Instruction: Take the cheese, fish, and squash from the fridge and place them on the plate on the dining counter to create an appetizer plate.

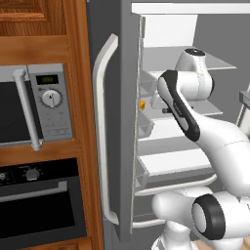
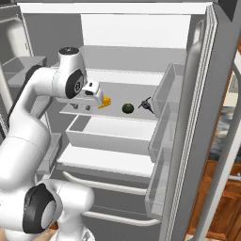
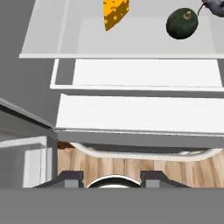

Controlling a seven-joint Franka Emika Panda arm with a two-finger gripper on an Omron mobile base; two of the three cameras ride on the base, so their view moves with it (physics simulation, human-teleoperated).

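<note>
Yellow-orange cheese (image 3: 115, 13): top centre of the hand view, on the fridge shelf (image 2: 136, 115), left of the squash (image 3: 182, 23).
Handling: probably light, stiff; pinch its flat sides.
Tool (image 3: 111, 176): empty, jaws parted.

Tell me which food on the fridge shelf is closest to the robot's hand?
The cheese, the yellow-orange wedge. The squash and fish sit farther right.

Cheese (image 2: 108, 102), squash (image 2: 127, 108) and, seemingly, fish (image 2: 146, 104) line 1 fridge (image 2: 141, 47) shelf (image 2: 136, 89), left to right.
</note>
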